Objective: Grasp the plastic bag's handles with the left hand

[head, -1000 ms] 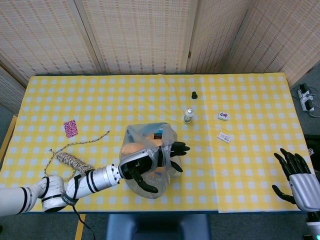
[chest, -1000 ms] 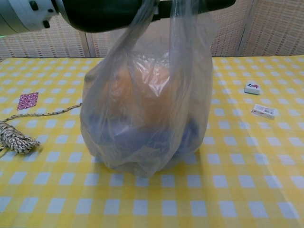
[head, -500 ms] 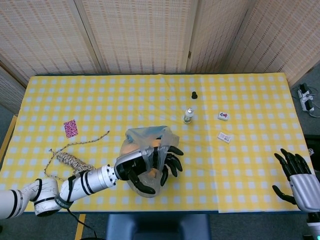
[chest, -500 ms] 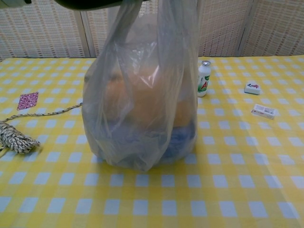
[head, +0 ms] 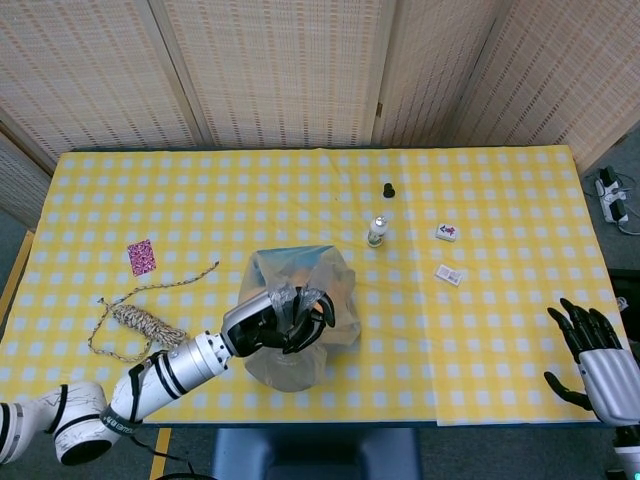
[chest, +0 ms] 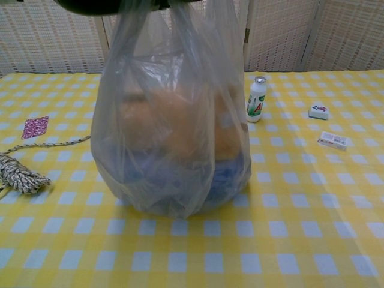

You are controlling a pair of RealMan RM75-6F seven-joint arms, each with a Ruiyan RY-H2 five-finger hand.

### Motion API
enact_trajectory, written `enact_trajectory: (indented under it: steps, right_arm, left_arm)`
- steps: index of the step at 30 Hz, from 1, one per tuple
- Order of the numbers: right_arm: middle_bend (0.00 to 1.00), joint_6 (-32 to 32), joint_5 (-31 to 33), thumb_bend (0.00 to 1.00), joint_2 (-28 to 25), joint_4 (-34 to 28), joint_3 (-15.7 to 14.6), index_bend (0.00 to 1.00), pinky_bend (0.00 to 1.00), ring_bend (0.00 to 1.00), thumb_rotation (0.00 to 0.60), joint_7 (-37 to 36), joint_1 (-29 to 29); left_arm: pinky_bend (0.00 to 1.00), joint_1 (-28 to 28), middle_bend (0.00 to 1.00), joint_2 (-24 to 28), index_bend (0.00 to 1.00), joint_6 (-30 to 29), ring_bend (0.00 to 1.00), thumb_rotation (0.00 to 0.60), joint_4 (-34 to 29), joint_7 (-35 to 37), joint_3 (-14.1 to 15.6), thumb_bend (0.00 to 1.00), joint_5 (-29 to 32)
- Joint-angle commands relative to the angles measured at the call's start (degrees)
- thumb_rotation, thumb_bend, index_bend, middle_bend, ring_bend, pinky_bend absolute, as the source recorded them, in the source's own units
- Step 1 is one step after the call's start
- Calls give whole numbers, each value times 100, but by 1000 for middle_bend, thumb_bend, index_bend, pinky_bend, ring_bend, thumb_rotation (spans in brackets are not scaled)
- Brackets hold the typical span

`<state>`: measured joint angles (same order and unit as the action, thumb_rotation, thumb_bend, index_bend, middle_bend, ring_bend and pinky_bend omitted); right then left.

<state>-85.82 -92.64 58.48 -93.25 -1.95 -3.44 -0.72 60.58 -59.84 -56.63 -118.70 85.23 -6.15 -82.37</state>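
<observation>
A pink card and a coiled rope are lying at the left of the bench, well apart from the plastic bag, which is sitting near the front edge, left of centre. The left hand is curling tight around the bag's handles over the bag. Right of it a small bottle, a black cap, a tile and a wrapped packet are standing clear. The right hand is hovering at the right edge, fingers spread, holding nothing. The chest view is showing orange and blue contents, probably food, through the plastic; the left hand there is mostly cropped.
</observation>
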Motion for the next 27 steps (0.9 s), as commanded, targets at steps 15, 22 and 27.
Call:
enact_trajectory:
  steps: [15,22,27]
  right_arm:
    - [0,-50,-174,301,-39,-39,-85,0,0,0,600,-34,18]
    - [0,-164,-313,301,-93,-21,-134,0,0,0,600,-175,52]
    - [0,-166,-372,301,-106,-6,-161,0,0,0,600,-229,46]
  left_arm:
    - [892,-697,826,992,519,-14,801,600,-686,464,-473,544,-471]
    - [892,-803,826,1703,526,-185,802,600,-1065,561,-1000,539,-231]
    - [892,-720,826,2365,526,-20,802,600,-1205,900,-1583,539,294]
